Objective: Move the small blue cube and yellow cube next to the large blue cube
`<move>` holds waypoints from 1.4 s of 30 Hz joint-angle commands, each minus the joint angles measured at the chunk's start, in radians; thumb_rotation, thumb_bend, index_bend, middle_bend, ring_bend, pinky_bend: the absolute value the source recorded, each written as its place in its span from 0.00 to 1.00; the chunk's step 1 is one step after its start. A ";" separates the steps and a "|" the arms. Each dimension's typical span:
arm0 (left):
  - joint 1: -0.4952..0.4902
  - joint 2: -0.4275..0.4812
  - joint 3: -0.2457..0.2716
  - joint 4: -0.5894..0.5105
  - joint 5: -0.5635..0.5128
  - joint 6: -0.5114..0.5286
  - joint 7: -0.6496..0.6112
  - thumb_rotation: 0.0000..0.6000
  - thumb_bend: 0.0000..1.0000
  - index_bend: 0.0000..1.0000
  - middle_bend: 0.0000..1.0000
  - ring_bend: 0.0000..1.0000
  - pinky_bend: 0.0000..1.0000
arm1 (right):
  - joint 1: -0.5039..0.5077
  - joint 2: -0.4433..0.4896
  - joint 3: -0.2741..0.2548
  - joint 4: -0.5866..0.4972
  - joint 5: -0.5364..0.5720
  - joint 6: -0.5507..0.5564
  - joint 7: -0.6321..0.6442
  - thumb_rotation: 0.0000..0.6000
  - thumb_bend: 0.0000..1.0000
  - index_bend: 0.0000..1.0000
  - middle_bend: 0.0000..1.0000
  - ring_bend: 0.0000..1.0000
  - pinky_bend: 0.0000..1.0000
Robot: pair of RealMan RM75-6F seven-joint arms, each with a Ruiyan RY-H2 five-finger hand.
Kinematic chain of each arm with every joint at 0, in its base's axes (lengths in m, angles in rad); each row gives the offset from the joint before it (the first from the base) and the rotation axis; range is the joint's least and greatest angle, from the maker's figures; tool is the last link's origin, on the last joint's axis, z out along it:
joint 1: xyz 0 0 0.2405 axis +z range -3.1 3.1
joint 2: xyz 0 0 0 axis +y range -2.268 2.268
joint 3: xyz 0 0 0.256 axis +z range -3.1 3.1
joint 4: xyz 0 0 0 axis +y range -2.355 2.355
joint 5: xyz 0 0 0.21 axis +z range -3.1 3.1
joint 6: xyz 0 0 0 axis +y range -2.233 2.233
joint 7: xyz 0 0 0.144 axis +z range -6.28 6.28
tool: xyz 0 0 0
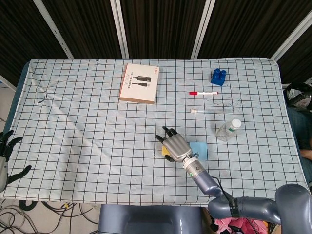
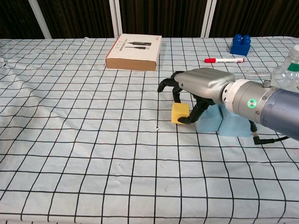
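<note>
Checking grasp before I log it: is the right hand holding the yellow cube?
Yes, the right hand pinches the yellow cube between its fingers.

Bright even overhead light, soft shadows, pics sharp

Right hand (image 1: 176, 147) covers yellow cube (image 1: 165, 152); large blue cube (image 1: 199, 149) beside.

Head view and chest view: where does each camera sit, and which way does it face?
Head view: high up, looking down at the table; shows right hand, left hand.
Chest view: low, looking forward across the table; shows right hand only.
Shared: yellow cube, large blue cube, box.
</note>
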 commanded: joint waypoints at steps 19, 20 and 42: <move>-0.003 -0.005 -0.001 0.000 -0.005 -0.006 0.017 1.00 0.11 0.21 0.07 0.00 0.00 | -0.024 0.027 -0.022 0.023 -0.044 -0.027 0.036 1.00 0.26 0.18 0.44 0.02 0.13; -0.003 -0.005 -0.001 0.000 -0.005 -0.007 0.017 1.00 0.11 0.21 0.07 0.00 0.00 | -0.025 0.027 -0.022 0.025 -0.046 -0.028 0.039 1.00 0.26 0.18 0.44 0.02 0.13; -0.004 -0.008 -0.001 0.000 -0.008 -0.008 0.026 1.00 0.11 0.21 0.07 0.00 0.00 | -0.047 0.025 -0.032 0.062 -0.091 -0.036 0.077 1.00 0.26 0.18 0.44 0.02 0.13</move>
